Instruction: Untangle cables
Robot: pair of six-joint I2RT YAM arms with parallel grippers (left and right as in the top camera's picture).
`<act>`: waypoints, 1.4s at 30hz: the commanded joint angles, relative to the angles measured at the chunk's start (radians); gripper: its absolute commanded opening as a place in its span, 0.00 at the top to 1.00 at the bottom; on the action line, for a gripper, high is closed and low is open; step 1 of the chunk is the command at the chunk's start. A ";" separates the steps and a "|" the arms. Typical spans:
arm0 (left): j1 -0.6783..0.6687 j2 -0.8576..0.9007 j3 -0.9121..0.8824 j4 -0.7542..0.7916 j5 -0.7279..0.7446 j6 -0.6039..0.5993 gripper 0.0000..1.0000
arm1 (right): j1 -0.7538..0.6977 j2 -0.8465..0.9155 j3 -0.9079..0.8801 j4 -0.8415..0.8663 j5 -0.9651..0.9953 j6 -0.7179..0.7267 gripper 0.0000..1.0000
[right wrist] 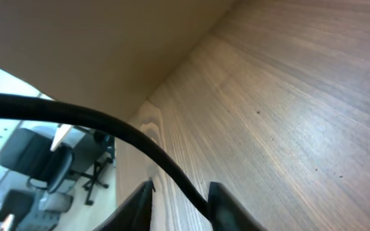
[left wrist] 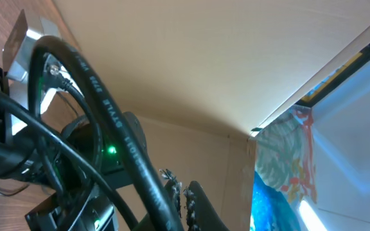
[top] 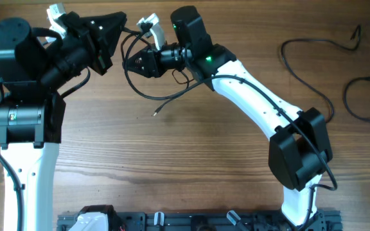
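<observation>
A thin black cable [top: 137, 91] loops in the air above the wooden table [top: 172, 160] between my two grippers, its loose end [top: 154, 114] lying free. My left gripper [top: 122, 24] points right at the back of the table. In the left wrist view that gripper [left wrist: 180, 181] is shut, and the cable [left wrist: 88, 77] runs down past its left finger into the jaws. My right gripper [top: 130, 64] faces left into the loop. In the right wrist view, the right gripper [right wrist: 182, 185] has its jaws apart with the cable [right wrist: 108, 122] between them, against the right finger [right wrist: 227, 205].
More black cables [top: 307, 54] [top: 358, 102] lie at the far right of the table. A black rail [top: 191, 221] runs along the front edge. The right arm's white link [top: 255, 102] crosses the table's middle diagonally.
</observation>
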 commanded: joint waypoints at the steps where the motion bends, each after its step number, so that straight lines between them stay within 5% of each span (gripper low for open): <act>1: 0.002 -0.001 0.008 0.006 0.020 -0.005 0.93 | 0.011 0.013 -0.008 0.000 0.040 0.006 0.94; 12: 0.002 -0.001 0.008 -0.082 -0.001 0.110 0.91 | -0.048 0.013 -0.008 -0.026 -0.121 0.003 0.96; 18: 0.002 0.000 0.008 -0.256 -0.052 0.339 0.89 | -0.134 0.013 -0.008 -0.273 -0.124 -0.137 0.96; 24: -0.029 0.001 0.008 -0.329 0.010 0.790 0.96 | -0.139 0.011 -0.008 -0.362 -0.142 -0.108 0.96; 27: -0.045 0.001 0.008 -0.327 0.009 1.049 0.96 | -0.139 0.011 -0.008 -0.373 -0.285 -0.065 0.46; 33: -0.045 0.001 0.008 -0.328 0.008 1.261 0.96 | -0.138 0.011 -0.008 -0.446 -0.170 0.417 0.35; 38: -0.045 0.004 0.008 -0.328 0.008 1.260 0.96 | -0.098 0.011 -0.008 -0.463 0.072 0.957 0.19; 42: -0.045 0.005 0.008 -0.330 0.008 1.260 0.96 | -0.030 0.012 -0.008 -0.393 0.227 1.300 0.18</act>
